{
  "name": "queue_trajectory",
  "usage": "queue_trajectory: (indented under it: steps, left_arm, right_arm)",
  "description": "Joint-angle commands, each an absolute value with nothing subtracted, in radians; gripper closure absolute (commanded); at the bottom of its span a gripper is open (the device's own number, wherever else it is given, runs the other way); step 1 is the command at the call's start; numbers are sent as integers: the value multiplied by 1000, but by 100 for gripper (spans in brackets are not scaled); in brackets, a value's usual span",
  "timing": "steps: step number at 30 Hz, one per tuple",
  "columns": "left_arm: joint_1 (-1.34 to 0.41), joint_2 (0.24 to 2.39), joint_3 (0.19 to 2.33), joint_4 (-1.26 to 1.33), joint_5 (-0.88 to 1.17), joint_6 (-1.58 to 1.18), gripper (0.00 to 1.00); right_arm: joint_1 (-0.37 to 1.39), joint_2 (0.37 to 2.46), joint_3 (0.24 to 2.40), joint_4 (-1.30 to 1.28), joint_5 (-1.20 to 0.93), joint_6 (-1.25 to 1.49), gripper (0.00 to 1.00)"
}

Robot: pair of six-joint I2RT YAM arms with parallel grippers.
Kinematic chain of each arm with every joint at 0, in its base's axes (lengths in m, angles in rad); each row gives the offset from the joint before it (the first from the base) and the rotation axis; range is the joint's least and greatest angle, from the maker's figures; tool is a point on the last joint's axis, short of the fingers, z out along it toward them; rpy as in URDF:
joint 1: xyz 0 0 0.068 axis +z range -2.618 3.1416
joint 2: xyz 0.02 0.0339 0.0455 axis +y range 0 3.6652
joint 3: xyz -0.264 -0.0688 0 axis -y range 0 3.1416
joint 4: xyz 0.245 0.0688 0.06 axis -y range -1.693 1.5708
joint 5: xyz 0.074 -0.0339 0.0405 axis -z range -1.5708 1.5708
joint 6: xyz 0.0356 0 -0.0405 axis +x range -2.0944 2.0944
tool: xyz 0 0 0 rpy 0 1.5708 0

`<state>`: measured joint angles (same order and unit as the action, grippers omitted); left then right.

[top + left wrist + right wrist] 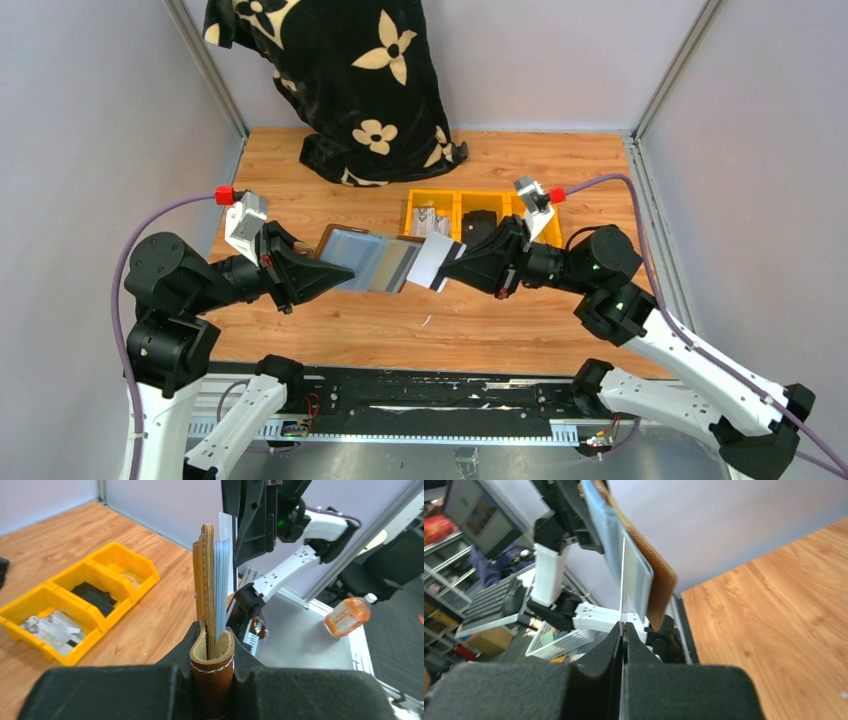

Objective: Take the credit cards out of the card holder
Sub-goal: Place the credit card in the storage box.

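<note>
My left gripper (325, 272) is shut on the brown leather card holder (368, 258) and holds it above the table, open side toward the right arm. In the left wrist view the card holder (206, 587) stands edge-on between my jaws, its silvery sleeves (222, 585) showing. My right gripper (462, 268) is shut on a white credit card (434, 262), whose far end overlaps the holder's right edge. In the right wrist view the credit card (623, 575) shows edge-on as a thin line rising from my closed jaws (623, 630), beside the card holder (651, 575).
A row of yellow bins (480, 215) stands behind the grippers; one holds pale cards (52, 629), another a black lumpy object (92, 594). A black flowered cloth (340, 80) lies at the back. An orange bottle (348, 614) lies off the table.
</note>
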<state>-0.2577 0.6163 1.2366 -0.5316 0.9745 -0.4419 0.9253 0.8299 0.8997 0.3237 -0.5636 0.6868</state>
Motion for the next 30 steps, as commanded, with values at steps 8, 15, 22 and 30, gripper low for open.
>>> queue_trajectory:
  steps: [8, 15, 22, 30]
  left_arm:
    - [-261, 638, 1298, -749, 890, -186, 100]
    - [-261, 623, 1306, -768, 937, -177, 100]
    - [-260, 586, 1292, -786, 964, -156, 100]
    - [-261, 572, 1290, -785, 998, -150, 100]
  right_arm:
    - [535, 828, 860, -10, -667, 639, 100]
    - [486, 1150, 977, -123, -545, 533, 100]
    - [501, 1558, 1236, -199, -449, 481, 100]
    - [564, 1887, 1523, -376, -285, 452, 100]
